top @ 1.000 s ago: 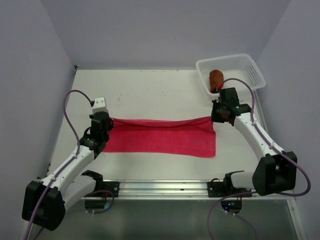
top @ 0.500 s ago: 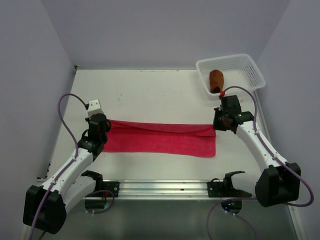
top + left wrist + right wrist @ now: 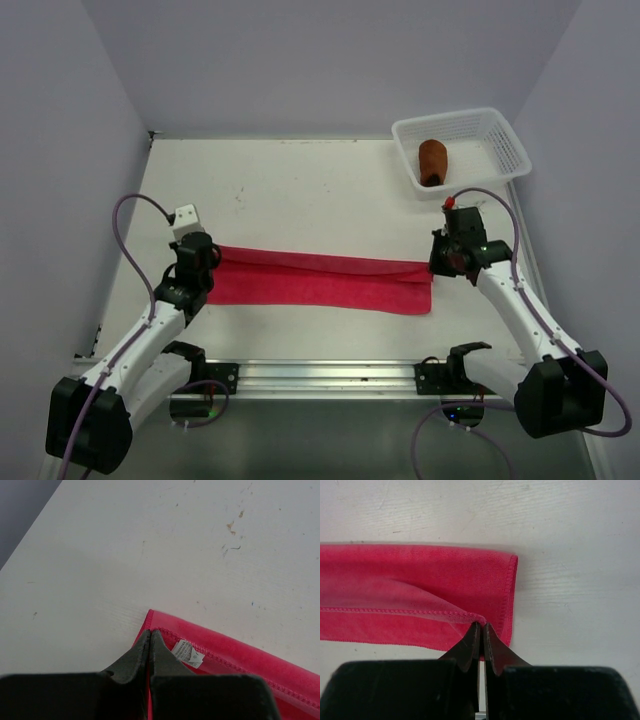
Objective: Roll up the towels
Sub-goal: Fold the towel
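Observation:
The pink towel [image 3: 320,283] lies stretched left to right across the table, its far edge folded over toward me. My left gripper [image 3: 207,264] is shut on the towel's left corner [image 3: 165,630], right beside a small white label [image 3: 188,653]. My right gripper [image 3: 438,266] is shut on the hemmed edge at the right end, lifting a thin fold of pink towel [image 3: 420,575]. In the wrist views both pairs of fingers, left gripper [image 3: 149,632] and right gripper [image 3: 480,625], are pressed together on the cloth. The rust-brown towel [image 3: 433,161] sits rolled in the basket.
The white mesh basket [image 3: 500,135] stands at the back right corner, just beyond my right arm. Grey walls close the table on the left, right and back. A metal rail [image 3: 320,375] with the arm bases runs along the near edge.
The right gripper has moved toward the near edge, carrying the pink towel's far edge with it. The towel now shows as a narrower folded strip.

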Motion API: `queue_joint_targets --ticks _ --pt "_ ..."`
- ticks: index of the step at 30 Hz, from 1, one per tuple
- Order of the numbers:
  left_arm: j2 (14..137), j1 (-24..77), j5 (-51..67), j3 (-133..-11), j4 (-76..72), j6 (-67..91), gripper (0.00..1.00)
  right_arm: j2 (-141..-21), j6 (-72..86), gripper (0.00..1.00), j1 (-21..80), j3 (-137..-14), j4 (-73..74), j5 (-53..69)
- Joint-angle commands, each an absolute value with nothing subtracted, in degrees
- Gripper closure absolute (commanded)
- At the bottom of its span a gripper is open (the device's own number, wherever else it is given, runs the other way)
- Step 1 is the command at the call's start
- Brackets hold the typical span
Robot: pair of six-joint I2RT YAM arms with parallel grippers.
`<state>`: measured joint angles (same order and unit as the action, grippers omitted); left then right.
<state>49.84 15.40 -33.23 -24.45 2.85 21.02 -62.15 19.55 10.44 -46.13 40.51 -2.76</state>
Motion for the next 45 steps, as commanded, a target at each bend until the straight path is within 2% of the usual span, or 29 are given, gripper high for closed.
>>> queue_joint_targets --ticks 1,14,19,21,25,31,37,40,45 --pt "48.8 14.8 -36.0 -24.1 3.2 22.8 1.00 -60.0 20.2 1.00 10.0 -46.0 42.0 -2.6" --pt "46.9 14.8 -38.8 -23.9 4.9 23.9 1.00 -54.8 22.1 1.00 10.1 -40.3 39.5 2.5" --pt "45.3 14.8 -37.0 -23.3 5.1 23.7 1.00 -54.6 22.4 0.93 10.9 -39.9 39.5 2.8" --pt "43.6 14.8 -36.0 -22.8 4.8 23.5 1.00 -54.8 22.4 0.83 11.8 -40.0 39.8 2.8" --pt "41.0 14.8 -34.8 -21.7 4.7 22.8 1.00 -53.7 22.4 0.71 12.6 -39.9 39.8 3.4" --pt "40.7 14.9 -33.2 -21.5 4.2 22.5 1.00 -50.7 23.6 0.68 12.6 -38.7 39.3 5.3" --pt "40.3 14.9 -32.7 -21.4 4.1 22.5 1.00 -52.6 24.4 0.68 12.6 -38.1 38.3 4.9" --pt "40.7 14.9 -33.7 -21.5 4.4 23.1 1.00 -54.3 24.5 0.65 12.6 -38.6 37.1 5.4" --pt "41.9 14.9 -37.0 -22.9 7.2 25.7 0.85 -56.0 23.8 0.62 12.6 -40.2 36.9 4.6"
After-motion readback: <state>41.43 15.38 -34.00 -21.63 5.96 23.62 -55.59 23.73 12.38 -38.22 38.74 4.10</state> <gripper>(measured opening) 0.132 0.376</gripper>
